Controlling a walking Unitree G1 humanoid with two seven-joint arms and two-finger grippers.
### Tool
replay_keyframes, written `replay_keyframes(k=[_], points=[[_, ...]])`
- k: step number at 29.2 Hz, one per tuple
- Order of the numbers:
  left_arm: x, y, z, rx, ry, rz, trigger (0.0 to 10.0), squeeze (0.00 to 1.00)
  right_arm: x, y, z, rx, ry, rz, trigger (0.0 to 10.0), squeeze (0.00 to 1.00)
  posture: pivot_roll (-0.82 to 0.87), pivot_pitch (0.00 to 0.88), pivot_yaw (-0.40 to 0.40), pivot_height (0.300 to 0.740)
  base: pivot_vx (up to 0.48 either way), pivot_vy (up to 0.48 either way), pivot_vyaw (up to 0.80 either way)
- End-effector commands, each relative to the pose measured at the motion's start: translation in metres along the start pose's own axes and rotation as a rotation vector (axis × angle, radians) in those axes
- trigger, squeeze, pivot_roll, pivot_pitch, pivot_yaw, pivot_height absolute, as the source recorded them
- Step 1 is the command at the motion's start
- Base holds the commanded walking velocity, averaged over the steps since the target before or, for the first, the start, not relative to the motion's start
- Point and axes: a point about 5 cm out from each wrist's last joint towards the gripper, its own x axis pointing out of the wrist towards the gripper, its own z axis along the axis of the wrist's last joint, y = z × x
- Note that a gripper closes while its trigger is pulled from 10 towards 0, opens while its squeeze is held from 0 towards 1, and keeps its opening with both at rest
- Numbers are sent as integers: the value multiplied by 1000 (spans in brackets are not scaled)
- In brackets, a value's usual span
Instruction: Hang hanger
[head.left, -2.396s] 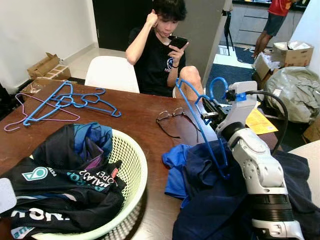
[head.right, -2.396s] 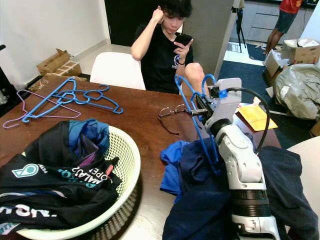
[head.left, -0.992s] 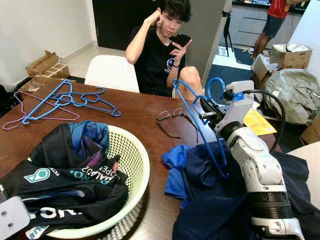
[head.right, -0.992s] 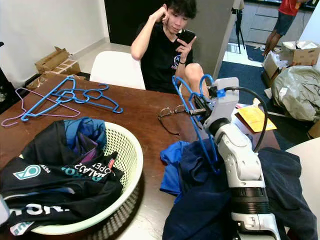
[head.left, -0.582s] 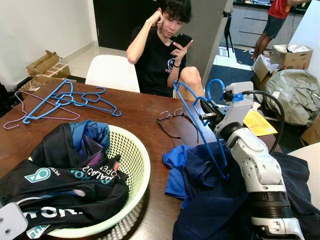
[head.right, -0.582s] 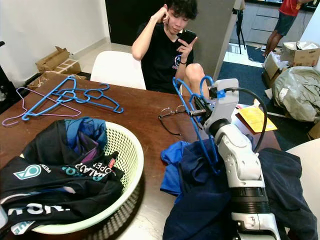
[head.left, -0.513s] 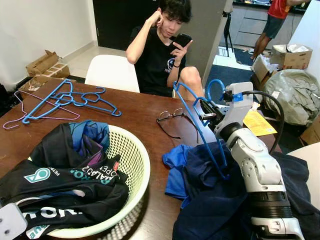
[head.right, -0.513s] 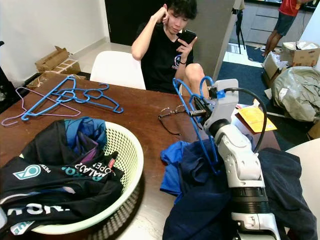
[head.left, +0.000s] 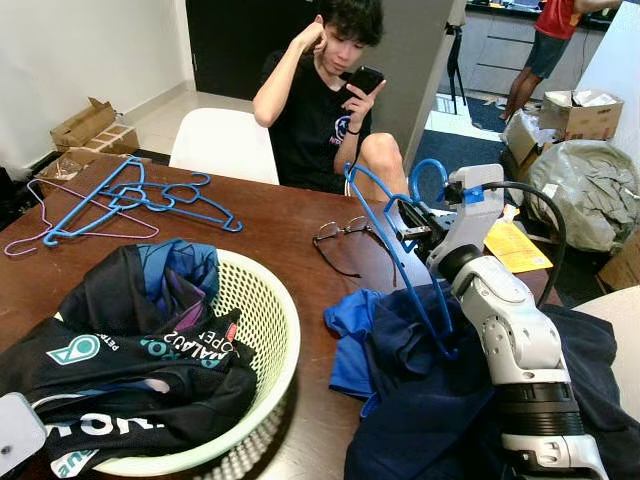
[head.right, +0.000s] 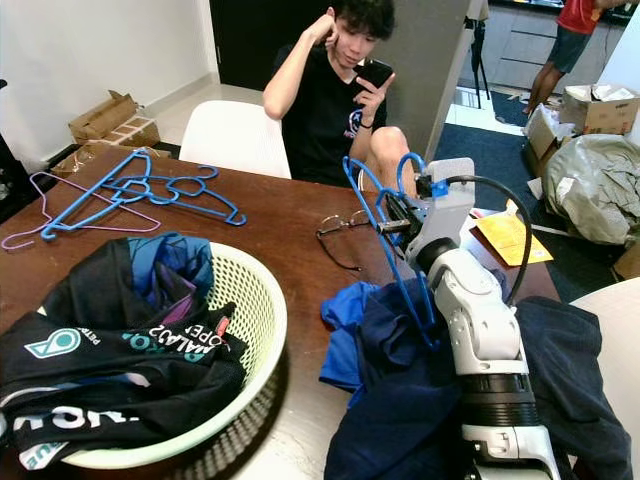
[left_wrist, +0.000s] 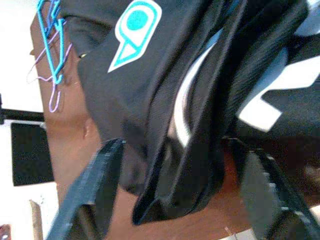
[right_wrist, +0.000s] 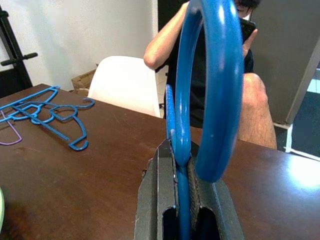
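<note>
Right gripper (right_wrist: 183, 212) fingers clamped on blue hanger (head.left: 400, 262) neck, hook upright betw. them; left gripper (left_wrist: 175, 195) fingers wide apart.

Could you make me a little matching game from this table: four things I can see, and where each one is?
Things:
1. blue hanger
2. eyeglasses
3. black jerseys
4. pile of hangers

Places:
A. heaped in the pale green basket
B. flat on the table's far left part
C. clamped in the right gripper, above the navy garment
D. on bare wood in front of the seated person

Pairs: 1-C, 2-D, 3-A, 4-B
</note>
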Motion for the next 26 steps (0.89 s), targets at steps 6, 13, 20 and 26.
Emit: replay_keyframes(k=[6,13,20,26], points=[[-1,-16,1,-60,-18,-65,0,0,3,0,5,-29,-6,10,10000,0,146,27,-113,740,0,0,0],[-4,-16,1,-61,-13,-81,0,0,3,1,4,-29,-4,17,10000,0,151,22,-117,740,0,0,0],[-3,28,30,-70,-149,62,0,0,5,1,4,-24,-10,16,10000,0,166,3,-111,740,0,0,0],[9,102,89,-63,-425,199,0,0,12,7,4,-5,-28,17,10000,0,171,0,-97,740,0,0,0]])
